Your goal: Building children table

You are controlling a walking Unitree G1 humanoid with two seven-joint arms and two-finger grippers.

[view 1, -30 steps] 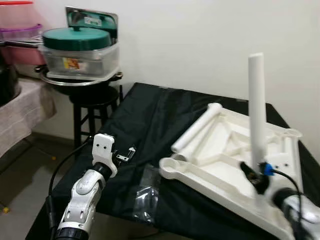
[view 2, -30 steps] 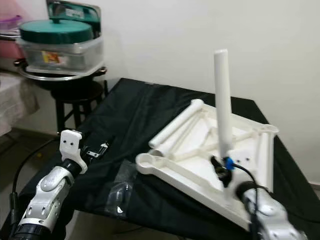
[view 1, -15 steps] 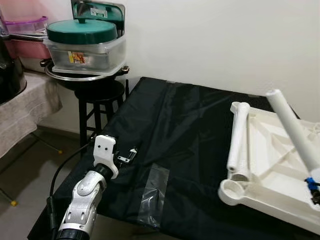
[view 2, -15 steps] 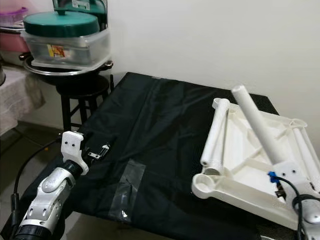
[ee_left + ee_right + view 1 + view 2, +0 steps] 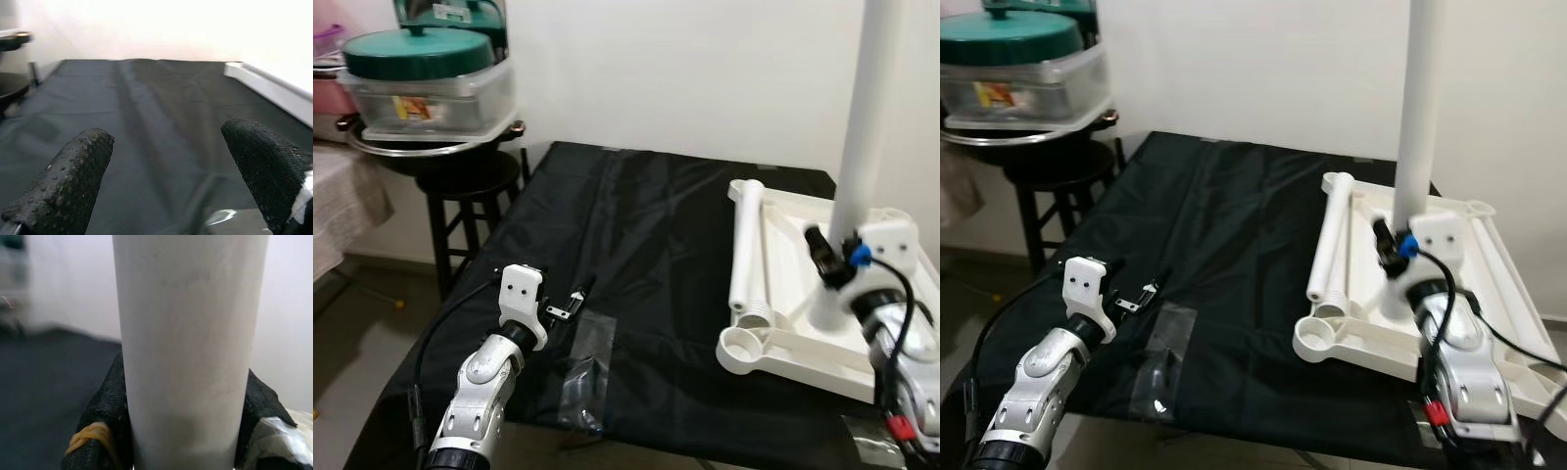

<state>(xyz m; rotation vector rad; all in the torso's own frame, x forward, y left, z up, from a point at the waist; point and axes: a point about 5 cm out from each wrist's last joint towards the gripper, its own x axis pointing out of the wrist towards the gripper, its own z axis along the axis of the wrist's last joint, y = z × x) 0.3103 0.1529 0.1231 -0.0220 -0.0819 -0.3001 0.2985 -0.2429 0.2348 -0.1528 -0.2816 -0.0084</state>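
An upside-down white plastic tabletop (image 5: 773,354) lies on the right of the black cloth. One white leg (image 5: 859,137) is held upright above it, and my right gripper (image 5: 832,266) is shut on that leg low down. In the right wrist view the leg (image 5: 190,347) sits tight between the black fingers (image 5: 105,406). A second white leg (image 5: 746,250) lies flat along the tabletop's left edge. My left gripper (image 5: 570,299) hovers open over the cloth's near left part, its fingers (image 5: 63,181) spread with nothing between them.
A black cloth (image 5: 646,215) covers the table. A clear plastic bag (image 5: 582,367) lies near its front edge, just ahead of my left gripper. A black stool (image 5: 470,186) at the far left carries a pan and green-lidded containers (image 5: 426,83). A white wall stands behind.
The camera view has shifted. The leg in my right gripper has swung from a tilt to upright above the tabletop. My left arm holds the same pose.
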